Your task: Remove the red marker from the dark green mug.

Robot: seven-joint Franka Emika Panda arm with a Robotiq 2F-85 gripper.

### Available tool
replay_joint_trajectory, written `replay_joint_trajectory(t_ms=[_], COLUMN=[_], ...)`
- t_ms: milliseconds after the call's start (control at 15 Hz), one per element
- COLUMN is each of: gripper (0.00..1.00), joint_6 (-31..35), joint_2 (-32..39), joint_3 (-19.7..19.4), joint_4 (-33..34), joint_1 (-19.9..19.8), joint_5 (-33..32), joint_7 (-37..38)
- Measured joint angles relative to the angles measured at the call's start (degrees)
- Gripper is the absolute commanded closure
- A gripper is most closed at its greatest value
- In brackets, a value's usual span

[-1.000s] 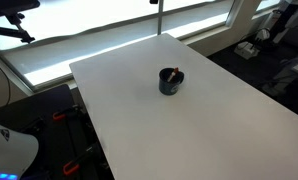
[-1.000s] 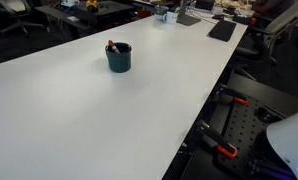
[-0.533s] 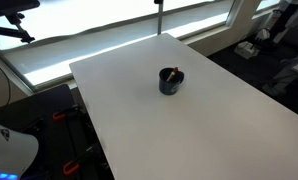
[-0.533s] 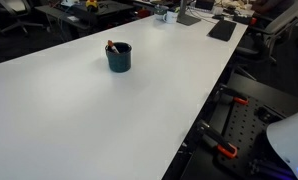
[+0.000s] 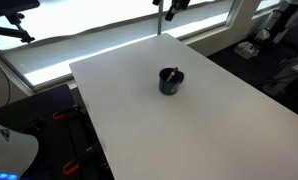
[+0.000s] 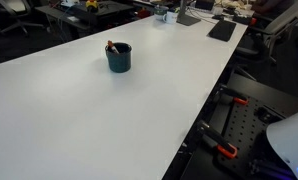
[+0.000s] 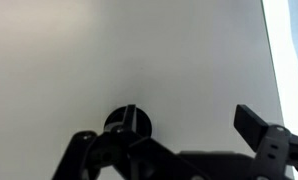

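The red marker (image 6: pixel 111 46) is standing tilted inside the dark green mug (image 6: pixel 119 59), its tip poking just above the rim and its long axis closer to upright than flat, as both exterior views are showing. The claw (image 7: pixel 164 140) is hanging high over the white counter (image 6: pixel 79 120), jaws spread apart and gripping nothing. In the wrist view the mug (image 7: pixel 126 121) is sitting below and ahead, off-centre between the jaws and partly hidden by the claw's frame. The next move is likely calling for a descent and a sideways shift. Bright windows (image 5: pixel 109 30) and cluttered desks (image 6: pixel 189 12) are ringing the room
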Motion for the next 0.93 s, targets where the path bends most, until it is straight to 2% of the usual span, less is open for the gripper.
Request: replay_joint_trajectory(t_ms=[267, 733, 933], gripper=[0.00, 0.00, 0.00], joint_6=[-4.55, -5.66, -5.64], joint_2=[9.54, 10.72, 12.46], joint_3=[0.59, 0.62, 0.62], joint_4=[6.14, 8.41, 11.74], joint_1=[-0.55, -0.69, -0.68], joint_5=[1.75, 1.13, -2.99], joint_7=[-2.85, -2.95, -6.24])
